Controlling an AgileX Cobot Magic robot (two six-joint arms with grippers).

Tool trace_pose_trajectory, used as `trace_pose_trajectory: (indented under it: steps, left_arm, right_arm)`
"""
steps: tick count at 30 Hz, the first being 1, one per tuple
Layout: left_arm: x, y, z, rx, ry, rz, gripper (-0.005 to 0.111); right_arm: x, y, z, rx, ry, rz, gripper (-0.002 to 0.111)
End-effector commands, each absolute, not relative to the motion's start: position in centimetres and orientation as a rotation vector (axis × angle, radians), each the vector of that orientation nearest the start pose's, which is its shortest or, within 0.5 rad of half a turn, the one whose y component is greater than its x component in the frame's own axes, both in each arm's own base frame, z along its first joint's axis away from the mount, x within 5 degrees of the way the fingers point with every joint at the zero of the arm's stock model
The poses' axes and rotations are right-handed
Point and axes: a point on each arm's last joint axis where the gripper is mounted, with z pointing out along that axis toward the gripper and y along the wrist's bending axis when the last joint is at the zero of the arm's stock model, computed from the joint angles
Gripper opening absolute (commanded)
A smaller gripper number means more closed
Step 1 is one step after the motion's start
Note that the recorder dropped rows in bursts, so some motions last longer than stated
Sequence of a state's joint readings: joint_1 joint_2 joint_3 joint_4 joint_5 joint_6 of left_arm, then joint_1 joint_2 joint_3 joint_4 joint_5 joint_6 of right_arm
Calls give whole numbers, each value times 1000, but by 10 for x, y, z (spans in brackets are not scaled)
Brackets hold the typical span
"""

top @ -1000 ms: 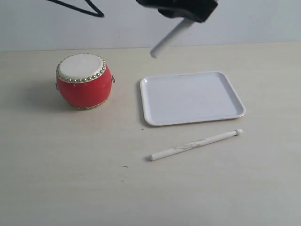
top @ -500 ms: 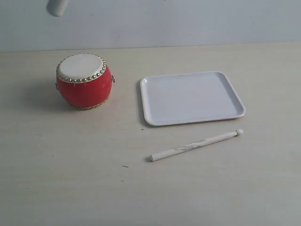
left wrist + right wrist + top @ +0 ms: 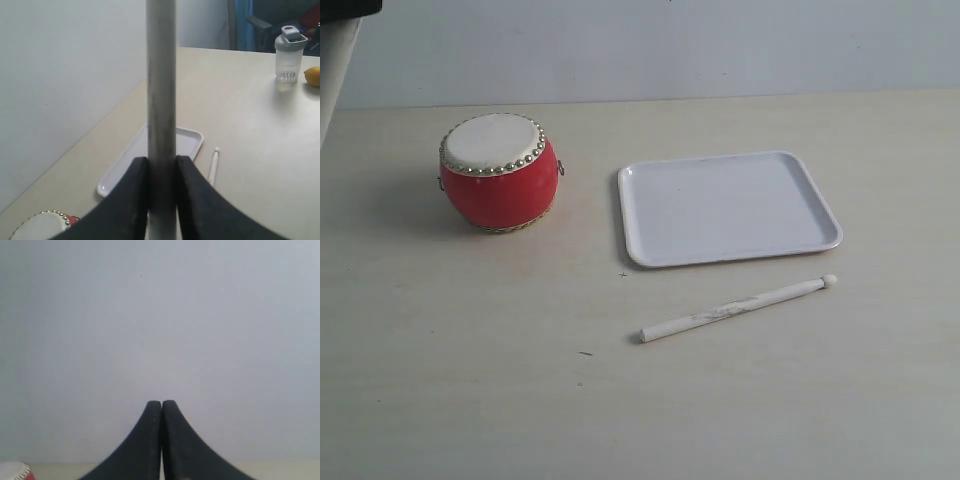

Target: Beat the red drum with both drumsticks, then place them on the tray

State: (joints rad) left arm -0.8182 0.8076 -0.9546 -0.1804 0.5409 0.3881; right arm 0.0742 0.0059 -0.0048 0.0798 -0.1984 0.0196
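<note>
The red drum (image 3: 498, 172) stands at the table's left, with the white tray (image 3: 728, 207) to its right. One drumstick (image 3: 735, 308) lies on the table just in front of the tray. The other drumstick (image 3: 161, 95) is clamped between the jaws of my left gripper (image 3: 161, 160). In the exterior view that gripper (image 3: 342, 12) is at the top left corner, with its drumstick (image 3: 334, 72) hanging down left of the drum. My right gripper (image 3: 161, 403) is shut on nothing and faces the wall, with a sliver of the drum (image 3: 17, 471) at the frame's edge.
A clear shaker bottle (image 3: 290, 55) and a yellow fruit (image 3: 312, 76) stand far off on the table in the left wrist view. A pale wall runs along the table's far edge.
My left gripper has carried its drumstick from above the tray leftward across the top of the exterior view to the top left corner. The drum, the tray and the lying stick have not moved.
</note>
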Motion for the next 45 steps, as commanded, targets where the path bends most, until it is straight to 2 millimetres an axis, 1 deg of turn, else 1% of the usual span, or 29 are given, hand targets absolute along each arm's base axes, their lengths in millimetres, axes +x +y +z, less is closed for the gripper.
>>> trace_pose_trajectory:
  steps: [1, 2, 3, 6, 9, 12, 14, 16, 19, 22, 23, 24, 26, 28, 31, 32, 33, 34, 35, 36, 37, 38, 39, 40, 42, 43, 44, 45]
  left_arm:
    - [102, -120, 409, 981, 1592, -496, 0]
    - [102, -120, 409, 981, 1592, -496, 0]
    - [102, -120, 409, 981, 1592, -496, 0]
    - [102, -120, 409, 981, 1592, -496, 0]
    - [102, -120, 410, 975, 1584, -496, 0]
    - [102, -120, 410, 973, 1583, -496, 0]
    - [102, -120, 410, 973, 1583, -496, 0]
    - [102, -120, 410, 975, 1582, -495, 0]
    - [103, -120, 410, 976, 1574, -483, 0]
    - [103, -120, 411, 972, 1568, -481, 0]
    - [103, -120, 411, 972, 1568, -481, 0]
    - [103, -120, 411, 972, 1568, -481, 0]
    - [103, -120, 411, 972, 1568, -481, 0]
    - [103, -120, 411, 972, 1568, -481, 0]
    - [103, -120, 411, 972, 1568, -481, 0]
    - [103, -120, 411, 972, 1568, -481, 0]
    - [103, -120, 411, 972, 1568, -481, 0]
    - [103, -120, 411, 972, 1568, -481, 0]
    - [103, -120, 411, 972, 1568, -481, 0]
    - [103, -120, 411, 972, 1568, -481, 0]
    - [103, -120, 411, 972, 1568, -481, 0]
    - [103, -120, 410, 974, 1570, -481, 0]
    - [103, -120, 410, 974, 1570, -481, 0]
    - [103, -120, 410, 975, 1571, -481, 0]
    - [103, -120, 410, 975, 1571, -481, 0]
    - [103, -120, 409, 981, 1579, -480, 0]
    - [103, -120, 409, 987, 1586, -479, 0]
    - [102, -120, 407, 1000, 1603, -478, 0]
  right_arm:
    - [49, 1, 241, 224, 1158, 414, 0]
    - [50, 2, 240, 208, 1170, 411, 0]
    - [49, 4, 245, 179, 1198, 396, 0]
    - [47, 5, 265, 155, 1277, 371, 0]
    - [53, 6, 290, 149, 1293, 371, 0]
    - [69, 9, 313, 157, 1316, 400, 0]
    - [85, 11, 327, 129, 1352, 370, 0]
    - [100, 13, 337, 82, 1402, 320, 0]
    - [116, 21, 350, -55, 1441, 257, 0]
    - [125, 35, 363, -236, 1431, 215, 0]
    - [128, 39, 368, -273, 1430, 214, 0]
    - [130, 41, 371, -265, 1446, 230, 0]
    - [138, 43, 377, -222, 1529, 207, 0]
    - [148, 45, 380, -214, 1641, 131, 0]
    - [159, 57, 385, -302, 1871, 42, 0]
    - [163, 66, 390, -370, 2026, 27, 0]
    - [164, 68, 392, -383, 2086, 28, 0]
    - [166, 75, 398, -423, 2196, 53, 0]
    - [165, 77, 400, -439, 2237, 61, 0]
    - [165, 78, 406, -432, 2323, 60, 0]
    - [165, 78, 410, -420, 2350, 59, 0]
    - [164, 78, 414, -398, 2417, 50, 0]
    - [167, 80, 417, -388, 2416, 57, 0]
    - [173, 85, 418, -398, 2423, 69, 0]
    - [187, 99, 403, -415, 2507, 110, 0]
    - [201, 111, 383, -435, 2595, 113, 0]
    - [210, 118, 369, -444, 2650, 105, 0]
    - [226, 127, 343, -470, 2742, 53, 0]
